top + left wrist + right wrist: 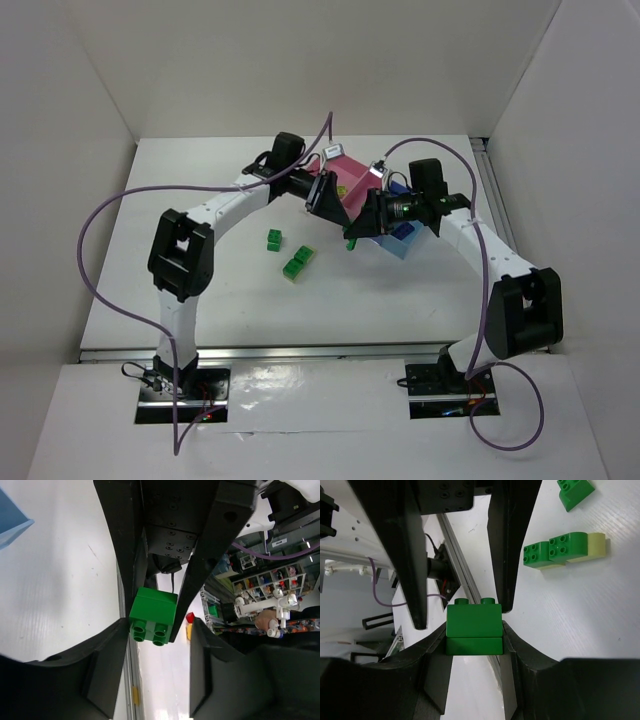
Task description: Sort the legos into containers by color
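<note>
Top external, white table (pixel 380 300), white walls (pixel 300 60), green legos (pixel 298 262) loose mid-surface

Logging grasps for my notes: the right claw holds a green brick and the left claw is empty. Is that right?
Yes. The left claw is still empty: the left wrist view shows its fingers open around a green brick, with a gap beside it. The right claw does hold that green brick, as you say.
</note>
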Controlling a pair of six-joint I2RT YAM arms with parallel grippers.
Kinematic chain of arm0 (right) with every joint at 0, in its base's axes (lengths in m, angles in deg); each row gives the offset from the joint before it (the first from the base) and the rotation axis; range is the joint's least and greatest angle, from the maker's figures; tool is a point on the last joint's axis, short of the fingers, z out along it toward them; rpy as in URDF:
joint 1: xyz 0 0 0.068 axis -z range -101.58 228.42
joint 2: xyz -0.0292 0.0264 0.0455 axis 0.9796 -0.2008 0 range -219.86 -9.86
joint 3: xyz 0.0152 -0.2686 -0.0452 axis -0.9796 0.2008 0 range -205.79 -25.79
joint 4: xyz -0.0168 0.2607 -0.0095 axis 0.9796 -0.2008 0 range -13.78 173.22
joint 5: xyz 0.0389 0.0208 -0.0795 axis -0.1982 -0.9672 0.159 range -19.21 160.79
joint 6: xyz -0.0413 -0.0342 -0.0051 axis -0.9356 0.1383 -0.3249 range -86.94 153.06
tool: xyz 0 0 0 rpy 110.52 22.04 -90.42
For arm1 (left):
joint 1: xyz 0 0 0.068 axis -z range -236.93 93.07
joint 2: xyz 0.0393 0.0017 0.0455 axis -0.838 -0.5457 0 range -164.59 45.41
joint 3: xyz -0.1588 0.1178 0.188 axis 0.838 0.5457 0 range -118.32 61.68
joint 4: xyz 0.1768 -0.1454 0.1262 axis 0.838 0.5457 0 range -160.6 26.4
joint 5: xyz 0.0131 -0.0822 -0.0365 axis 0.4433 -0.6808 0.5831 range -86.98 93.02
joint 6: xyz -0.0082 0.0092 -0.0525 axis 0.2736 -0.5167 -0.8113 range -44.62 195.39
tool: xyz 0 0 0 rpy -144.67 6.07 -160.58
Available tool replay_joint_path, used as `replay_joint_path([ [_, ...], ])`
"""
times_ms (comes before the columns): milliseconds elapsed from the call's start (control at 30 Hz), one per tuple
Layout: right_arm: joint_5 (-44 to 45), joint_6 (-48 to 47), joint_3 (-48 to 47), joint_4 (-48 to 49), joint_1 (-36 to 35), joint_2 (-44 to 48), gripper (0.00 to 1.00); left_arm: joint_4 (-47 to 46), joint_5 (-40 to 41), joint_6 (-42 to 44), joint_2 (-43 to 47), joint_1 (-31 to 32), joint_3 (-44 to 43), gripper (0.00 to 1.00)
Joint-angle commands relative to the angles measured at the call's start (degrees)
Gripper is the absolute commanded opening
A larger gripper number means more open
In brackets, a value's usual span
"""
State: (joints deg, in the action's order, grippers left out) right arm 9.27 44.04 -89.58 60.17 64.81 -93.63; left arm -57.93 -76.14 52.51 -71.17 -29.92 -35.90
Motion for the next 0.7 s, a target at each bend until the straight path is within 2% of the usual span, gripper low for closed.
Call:
replay_joint_path([
  [0, -1.59, -0.27, -2.92, -0.07, 0.33, 0.18, 0.09, -0.36, -2.50, 2.04, -1.72, 1.03, -2.53, 0.55],
  [67, -1.59, -0.26, -2.92, -0.07, 0.33, 0.18, 0.09, -0.36, -2.50, 2.04, -1.73, 1.56, -3.22, 0.50],
  [167, -1.59, -0.26, -2.92, -0.07, 0.33, -0.34, 0.09, -0.36, -2.50, 1.43, -2.25, 2.09, -3.75, 0.33],
  [333, -0.80, -1.49, -3.45, -2.61, -0.19, -0.87, 0.09, -0.36, -1.88, 0.90, -2.25, 2.09, -4.28, 0.13],
  [400, -0.19, -2.80, -3.45, -3.49, -0.19, -0.87, 0.09, -0.36, -1.36, 0.37, -2.25, 2.09, -4.28, 0.00],
  [533, 1.04, -4.03, -2.83, -5.86, -0.19, -0.87, 0.09, -0.36, 0.04, 0.37, -1.12, -0.54, -2.80, 0.00],
  [667, 3.16, -4.65, -2.83, -7.88, -0.19, -0.87, 0.14, -0.89, 1.46, -0.41, 0.12, -3.79, -0.60, 0.00],
])
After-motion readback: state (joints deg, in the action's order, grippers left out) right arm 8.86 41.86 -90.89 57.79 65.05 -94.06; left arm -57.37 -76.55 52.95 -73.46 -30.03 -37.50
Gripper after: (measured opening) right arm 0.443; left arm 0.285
